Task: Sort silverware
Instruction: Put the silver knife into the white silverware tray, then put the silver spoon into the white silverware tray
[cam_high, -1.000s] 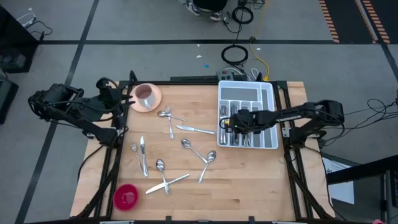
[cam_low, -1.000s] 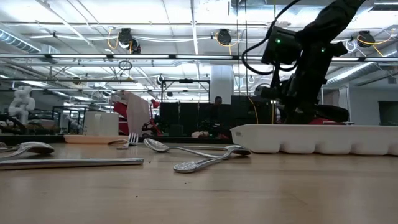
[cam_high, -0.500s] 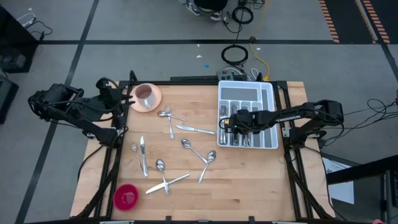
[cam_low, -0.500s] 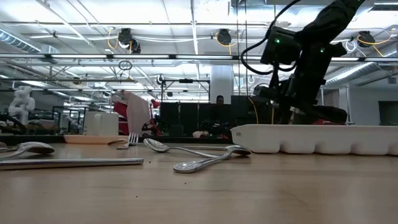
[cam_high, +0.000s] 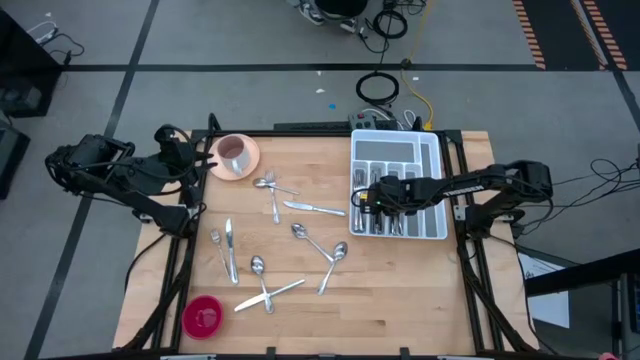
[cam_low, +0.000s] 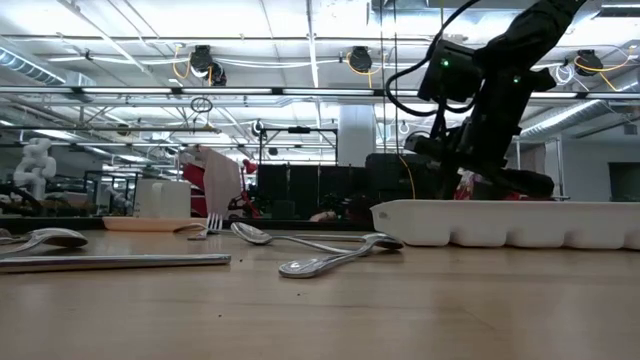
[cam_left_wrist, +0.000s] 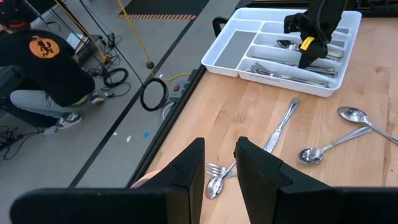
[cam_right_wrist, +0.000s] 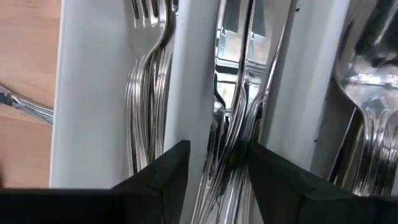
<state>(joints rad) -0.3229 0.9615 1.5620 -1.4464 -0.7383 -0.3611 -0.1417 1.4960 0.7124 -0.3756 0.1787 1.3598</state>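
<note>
While the white tray (cam_high: 432, 150) fills the high view's upper right, the right gripper (cam_high: 364, 197) hangs over its left compartments, fingers parted and holding nothing. Left gripper (cam_high: 204, 158) waits at the table's upper-left edge, fingers narrowly apart, empty. Loose silverware (cam_high: 300, 206) lies scattered mid-frame; sorted pieces fill the tray.

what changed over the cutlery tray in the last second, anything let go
The right pincer has opened over the white cutlery tray; no piece shows between its fingers now. The loose silverware on the table and the left pincer stayed put.
</note>
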